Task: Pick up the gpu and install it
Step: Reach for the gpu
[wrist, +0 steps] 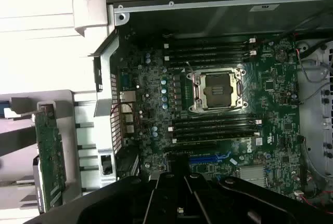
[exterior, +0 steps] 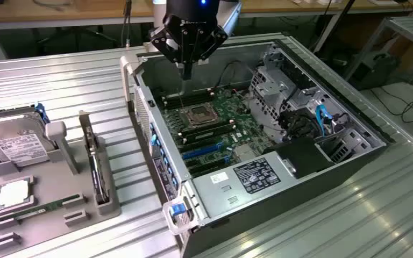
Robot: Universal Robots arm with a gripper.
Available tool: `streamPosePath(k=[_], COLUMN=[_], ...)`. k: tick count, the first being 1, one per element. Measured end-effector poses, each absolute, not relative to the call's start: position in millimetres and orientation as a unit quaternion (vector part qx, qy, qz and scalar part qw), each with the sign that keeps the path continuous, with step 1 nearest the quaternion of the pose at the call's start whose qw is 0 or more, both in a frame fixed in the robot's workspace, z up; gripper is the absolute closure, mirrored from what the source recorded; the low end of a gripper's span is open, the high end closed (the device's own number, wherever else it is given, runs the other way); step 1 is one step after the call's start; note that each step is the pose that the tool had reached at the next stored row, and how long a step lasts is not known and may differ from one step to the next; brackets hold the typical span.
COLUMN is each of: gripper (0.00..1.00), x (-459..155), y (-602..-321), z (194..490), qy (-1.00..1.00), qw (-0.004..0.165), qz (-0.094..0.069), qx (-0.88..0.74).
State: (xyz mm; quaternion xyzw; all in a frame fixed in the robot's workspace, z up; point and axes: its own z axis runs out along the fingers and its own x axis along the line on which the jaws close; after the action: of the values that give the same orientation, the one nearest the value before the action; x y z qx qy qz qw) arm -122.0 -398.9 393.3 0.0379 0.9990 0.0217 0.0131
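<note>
Your pincer (exterior: 186, 75) hangs with its fingers together, gripping nothing, above the motherboard (exterior: 221, 129) inside the open computer case (exterior: 350, 106). Well off to its side, beyond the case wall, the gpu (exterior: 94, 161) stands on edge in a grey holder (exterior: 109, 207) on the surface (exterior: 49, 75).

Robotics lab or workshop: ribbed metal counter (exterior: 49, 80), opened computer tower (exterior: 335, 86) with bare motherboard (exterior: 221, 129), grey parts fixture (exterior: 77, 183), wooden workbench (exterior: 70, 13) behind.
</note>
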Motion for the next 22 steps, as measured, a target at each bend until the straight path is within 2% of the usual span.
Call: streamPosePath(k=[22], gripper=[0.89], x=[-131.3], y=[-399.3], z=[393.3], qy=[0.999], qw=[0.013], qz=[0.022], qx=[0.038])
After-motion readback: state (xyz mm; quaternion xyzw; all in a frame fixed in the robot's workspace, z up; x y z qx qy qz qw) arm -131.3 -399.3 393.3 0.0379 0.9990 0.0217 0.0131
